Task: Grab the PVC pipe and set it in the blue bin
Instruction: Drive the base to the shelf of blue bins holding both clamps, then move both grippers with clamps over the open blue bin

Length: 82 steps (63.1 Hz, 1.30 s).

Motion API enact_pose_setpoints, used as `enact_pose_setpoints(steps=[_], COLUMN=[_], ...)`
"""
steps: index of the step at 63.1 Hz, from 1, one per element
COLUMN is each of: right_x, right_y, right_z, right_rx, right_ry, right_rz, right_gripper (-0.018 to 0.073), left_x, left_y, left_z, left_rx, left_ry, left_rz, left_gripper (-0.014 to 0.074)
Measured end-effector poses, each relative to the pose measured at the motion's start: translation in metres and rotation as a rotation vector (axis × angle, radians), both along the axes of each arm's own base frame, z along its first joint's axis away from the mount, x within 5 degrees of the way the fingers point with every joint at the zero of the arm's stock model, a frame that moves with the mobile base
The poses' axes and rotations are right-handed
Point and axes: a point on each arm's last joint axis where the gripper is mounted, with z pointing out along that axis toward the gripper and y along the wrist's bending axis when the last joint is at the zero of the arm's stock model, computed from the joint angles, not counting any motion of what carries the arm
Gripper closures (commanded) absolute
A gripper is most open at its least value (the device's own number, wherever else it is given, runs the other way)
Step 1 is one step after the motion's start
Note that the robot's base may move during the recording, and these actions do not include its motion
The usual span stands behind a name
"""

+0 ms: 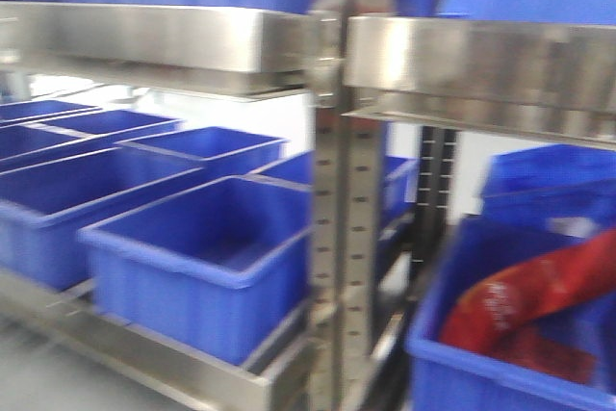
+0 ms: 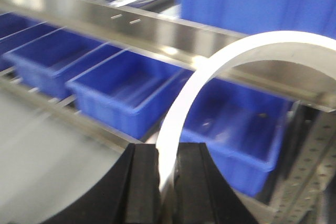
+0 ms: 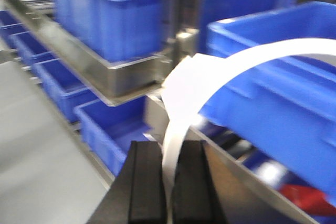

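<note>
In the left wrist view, my left gripper (image 2: 167,182) is shut on one end of a white curved PVC pipe (image 2: 181,108). The pipe arcs up and to the right in front of a row of blue bins (image 2: 113,111) on a lower shelf. In the right wrist view, my right gripper (image 3: 169,182) is likewise shut on a white curved PVC pipe (image 3: 210,74). That pipe bends right, across a large blue bin (image 3: 278,108). Neither gripper shows in the front view, which holds open blue bins (image 1: 173,295). All frames are blurred.
Steel shelf rails (image 1: 192,40) and a perforated upright post (image 1: 337,238) divide the racks. A bin at the lower right holds a red bag (image 1: 529,305). More blue bins (image 3: 110,24) stand on an upper shelf. Grey floor (image 3: 37,150) lies to the left.
</note>
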Motion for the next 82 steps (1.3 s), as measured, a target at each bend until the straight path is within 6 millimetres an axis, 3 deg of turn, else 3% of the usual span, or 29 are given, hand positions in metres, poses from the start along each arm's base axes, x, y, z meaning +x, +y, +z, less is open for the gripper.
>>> enact_pose_setpoints(steps=[82], right_x=[0.0001], right_y=[0.0], right_z=[0.0002], right_rx=[-0.001], right_ry=[-0.002], right_rz=[0.0], right_gripper=[0.0713], left_x=[0.0], left_y=[0.0], left_z=[0.0], left_rx=[0.0], left_ry=[0.0], left_rz=[0.0], left_gripper=[0.0707])
